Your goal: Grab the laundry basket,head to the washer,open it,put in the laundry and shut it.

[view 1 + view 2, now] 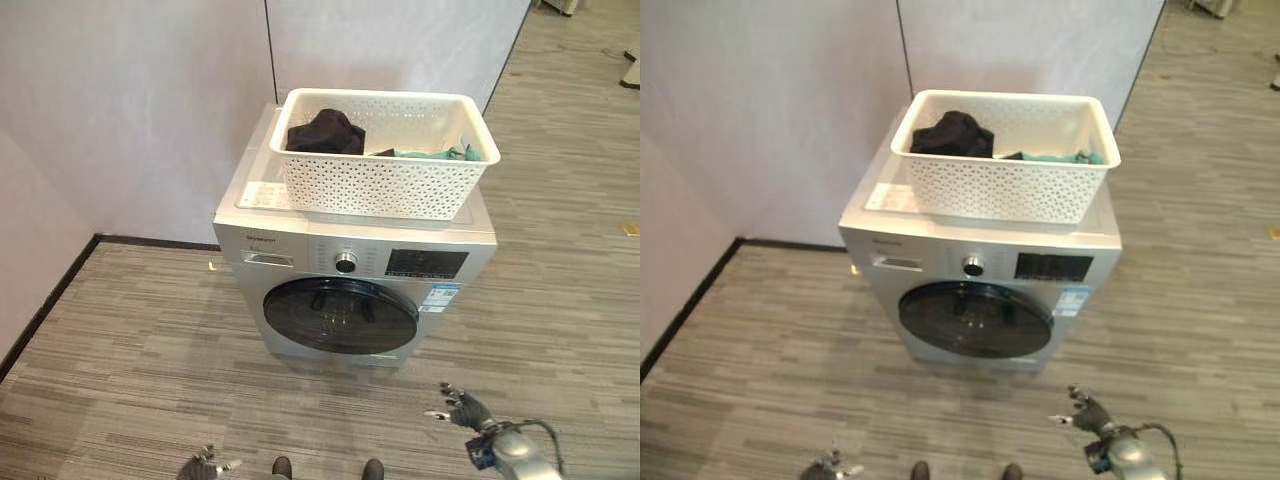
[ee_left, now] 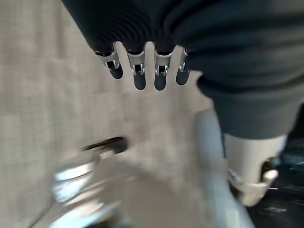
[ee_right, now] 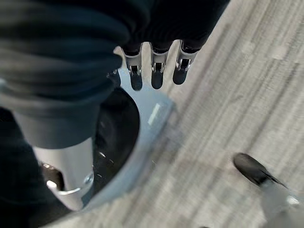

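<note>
The white basket [image 1: 385, 152] sits on top of the washer [image 1: 350, 265] at the upper centre of the head views, with a dark garment [image 1: 325, 132] in its left end and green cloth [image 1: 430, 153] at its right; the washer's round dark door [image 1: 340, 315] is closed, facing the bare striped floor [image 1: 130, 350]. Pale wall panels [image 1: 130, 110] stand behind the washer and fill the upper left, with a dark skirting line running down the left edge. The right hand [image 1: 462, 408] hangs low at the lower right, in front of the washer and apart from it, fingers relaxed and empty, and the left hand [image 1: 203, 464] shows at the bottom edge left of centre, its fingers likewise straight and holding nothing.
</note>
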{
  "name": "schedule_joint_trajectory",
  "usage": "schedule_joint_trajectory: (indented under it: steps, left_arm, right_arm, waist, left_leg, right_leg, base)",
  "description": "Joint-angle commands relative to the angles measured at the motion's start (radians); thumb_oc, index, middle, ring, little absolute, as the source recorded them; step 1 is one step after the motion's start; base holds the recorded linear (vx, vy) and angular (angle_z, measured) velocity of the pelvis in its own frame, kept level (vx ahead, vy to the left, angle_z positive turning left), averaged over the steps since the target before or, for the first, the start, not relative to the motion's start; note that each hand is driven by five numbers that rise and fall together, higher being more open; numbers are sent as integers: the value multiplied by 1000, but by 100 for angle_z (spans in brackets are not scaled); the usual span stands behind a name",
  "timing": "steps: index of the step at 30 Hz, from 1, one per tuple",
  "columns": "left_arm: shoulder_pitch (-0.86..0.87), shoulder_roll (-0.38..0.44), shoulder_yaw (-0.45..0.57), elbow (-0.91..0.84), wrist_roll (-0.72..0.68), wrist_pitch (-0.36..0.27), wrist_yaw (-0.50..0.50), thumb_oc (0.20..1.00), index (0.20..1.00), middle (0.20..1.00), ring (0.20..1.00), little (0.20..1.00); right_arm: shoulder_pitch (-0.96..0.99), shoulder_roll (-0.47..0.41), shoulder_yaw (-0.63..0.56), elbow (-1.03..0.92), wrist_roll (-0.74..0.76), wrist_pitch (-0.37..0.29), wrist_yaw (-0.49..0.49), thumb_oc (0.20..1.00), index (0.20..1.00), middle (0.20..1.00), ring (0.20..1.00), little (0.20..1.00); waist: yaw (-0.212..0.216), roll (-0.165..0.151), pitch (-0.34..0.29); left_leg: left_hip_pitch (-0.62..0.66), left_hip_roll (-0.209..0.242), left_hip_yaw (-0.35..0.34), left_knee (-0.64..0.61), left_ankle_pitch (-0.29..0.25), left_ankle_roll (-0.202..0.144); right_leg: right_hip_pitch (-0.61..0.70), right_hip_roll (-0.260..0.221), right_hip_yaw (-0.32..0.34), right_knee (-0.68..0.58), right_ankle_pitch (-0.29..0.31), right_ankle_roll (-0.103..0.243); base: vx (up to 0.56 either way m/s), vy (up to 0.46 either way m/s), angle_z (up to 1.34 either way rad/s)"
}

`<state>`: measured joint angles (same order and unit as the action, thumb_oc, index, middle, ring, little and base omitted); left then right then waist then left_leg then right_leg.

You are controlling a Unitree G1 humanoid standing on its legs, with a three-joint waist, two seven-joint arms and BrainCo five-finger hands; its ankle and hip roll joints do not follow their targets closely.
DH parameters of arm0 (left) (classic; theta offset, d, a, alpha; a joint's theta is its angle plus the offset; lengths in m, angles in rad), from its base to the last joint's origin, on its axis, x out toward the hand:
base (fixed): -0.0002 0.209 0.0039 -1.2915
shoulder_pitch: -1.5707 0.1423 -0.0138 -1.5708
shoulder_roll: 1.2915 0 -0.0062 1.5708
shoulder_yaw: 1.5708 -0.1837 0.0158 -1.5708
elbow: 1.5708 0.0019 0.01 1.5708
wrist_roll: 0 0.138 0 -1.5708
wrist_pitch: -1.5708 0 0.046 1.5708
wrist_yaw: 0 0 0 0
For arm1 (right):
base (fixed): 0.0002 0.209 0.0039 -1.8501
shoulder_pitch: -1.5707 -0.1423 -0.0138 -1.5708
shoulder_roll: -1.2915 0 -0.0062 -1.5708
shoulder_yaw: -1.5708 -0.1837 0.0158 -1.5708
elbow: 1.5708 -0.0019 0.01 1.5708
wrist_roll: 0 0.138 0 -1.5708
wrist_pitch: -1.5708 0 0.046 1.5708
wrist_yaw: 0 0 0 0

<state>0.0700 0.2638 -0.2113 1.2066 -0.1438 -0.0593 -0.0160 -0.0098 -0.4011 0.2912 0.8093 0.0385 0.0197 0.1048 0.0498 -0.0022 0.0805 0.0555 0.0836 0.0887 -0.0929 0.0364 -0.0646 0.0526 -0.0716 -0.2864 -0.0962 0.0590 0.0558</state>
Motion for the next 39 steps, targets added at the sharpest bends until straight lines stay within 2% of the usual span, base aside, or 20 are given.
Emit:
schedule_joint_trajectory:
  steps: [1, 5, 9, 14, 23, 30, 33, 34, 39]
  left_arm:
    - [-107, 10, -9, 79, 109, 5, 85, 1000, 1000, 1000, 1000, 1000]
    - [-130, -12, -23, 109, 132, 15, 96, 1000, 1000, 1000, 1000, 1000]
    - [-129, -22, -13, 95, 127, 8, 118, 1000, 1000, 1000, 1000, 1000]
    - [-112, -26, -3, 90, 122, 6, 129, 1000, 1000, 1000, 1000, 1000]
    - [-97, -13, 7, 66, 105, -3, 118, 1000, 1000, 1000, 1000, 1000]
    - [-93, -11, 8, 51, 35, -16, 96, 1000, 1000, 1000, 1000, 1000]
    - [-91, -14, 17, 32, -36, -23, 94, 1000, 1000, 1000, 1000, 1000]
    - [-92, -15, 21, 12, -87, -32, 100, 1000, 1000, 1000, 1000, 1000]
    - [-98, -12, 13, -48, -165, -49, 105, 1000, 1000, 1000, 1000, 1000]
  right_arm:
    - [-90, 10, 67, 32, -115, -9, -64, 1000, 1000, 1000, 1000, 1000]
    - [-148, 38, 116, 85, -172, -6, -96, 1000, 1000, 1000, 1000, 1000]
    - [-177, 35, 139, 35, -217, -7, -126, 1000, 1000, 1000, 1000, 1000]
    - [-192, -7, 113, -37, -236, -5, -154, 1000, 1000, 1000, 1000, 1000]
    - [-293, -113, 48, 11, -257, 0, -217, 1000, 1000, 1000, 1000, 1000]
    - [-459, -148, 65, 97, -217, -3, -257, 1000, 1000, 1000, 1000, 1000]
    - [-510, -149, 75, 124, -186, -4, -264, 1000, 1000, 1000, 1000, 1000]
    - [-541, -143, 72, 135, -155, -9, -279, 1000, 1000, 1000, 1000, 1000]
    - [-624, -153, 74, 160, -115, -14, -306, 1000, 1000, 1000, 1000, 1000]
  waist:
    - [17, -12, -26]
    - [17, -12, -30]
    - [20, -6, -31]
    - [22, -2, -33]
    - [44, 8, -27]
    - [74, 17, 4]
    - [85, 22, 20]
    - [93, 26, 39]
    - [103, 39, 84]
  left_leg:
    - [22, 44, 10, 6, -48, -14]
    - [24, 44, 16, 6, -50, -13]
    - [27, 43, 27, 6, -52, -10]
    - [36, 41, 31, 6, -55, -9]
    - [25, 42, 18, 6, -51, -11]
    - [-23, 41, 5, 6, -32, -13]
    - [-59, 42, -6, 6, -20, -14]
    - [-85, 42, -14, 6, -11, -14]
    - [-147, 40, -33, 6, 14, -13]
  right_leg:
    - [-10, -84, -6, 9, -34, 67]
    - [-11, -86, -2, 9, -33, 68]
    - [-15, -89, 5, 9, -29, 71]
    - [-7, -94, 2, 9, -30, 73]
    - [-9, -97, -15, 9, -31, 76]
    - [-47, -100, -24, 9, -27, 78]
    - [-76, -100, -30, 9, -24, 76]
    - [-96, -101, -32, 9, -20, 75]
    - [-153, -103, -33, 9, -7, 72]
  base:
    - [0, 0, 0]
    - [0, -3, -4]
    - [-2, 1, -1]
    - [1, 0, -1]
    - [0, 0, 0]
    - [-23, 4, 2]
    - [-54, 4, 13]
    - [-66, 1, 26]
    - [-81, 15, 15]
